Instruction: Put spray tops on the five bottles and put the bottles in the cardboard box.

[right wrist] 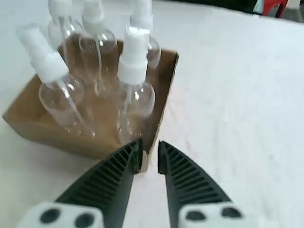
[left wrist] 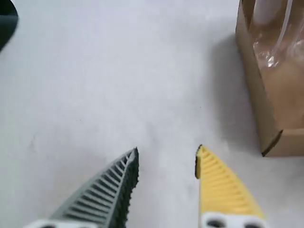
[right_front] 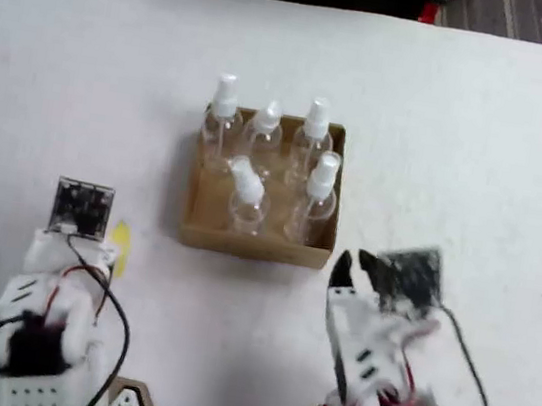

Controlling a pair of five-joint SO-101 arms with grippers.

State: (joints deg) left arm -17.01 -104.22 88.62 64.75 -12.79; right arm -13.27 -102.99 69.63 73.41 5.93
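Cardboard box (right_front: 255, 244) sits mid-table, top open. All five bottles (right_front: 311, 146) are inside it, each with a white spray top (right_front: 226, 94) on. Three stand in the far row and two in the near row. Tilted bottle (right_front: 247, 200) in the near row leans off vertical; the other four look upright. Judged from this, the task looks done or nearly so, and the lean is the one loose end.

Left gripper (left wrist: 167, 149): grey and yellow fingers spread wide with nothing between them. It is over bare white table (left wrist: 95, 71), near the side of the box closest to that arm. Right gripper (right wrist: 148, 142): black fingers parted only narrowly, empty, close to the box's near corner on its own side and not touching it.

Handling, as judged:
- **Bottles:** they look like clear, empty, thin-walled plastic. Expect them to be very light, easy to tip, and top-heavy with the pump fitted.
- **Slip risk:** the smooth round bodies may slip from ribbed fingers under a hard pinch, and the walls may flex.
- **Best hold:** across the shoulder or just under the spray top's collar, where the bottle narrows and is stiffest.
- **Avoid:** the nozzle head, since squeezing it could press the pump or cock the top.
- **Box:** light card that may slide if nudged. The bottles are crowded, so a wide-open approach risks knocking the neighbours.
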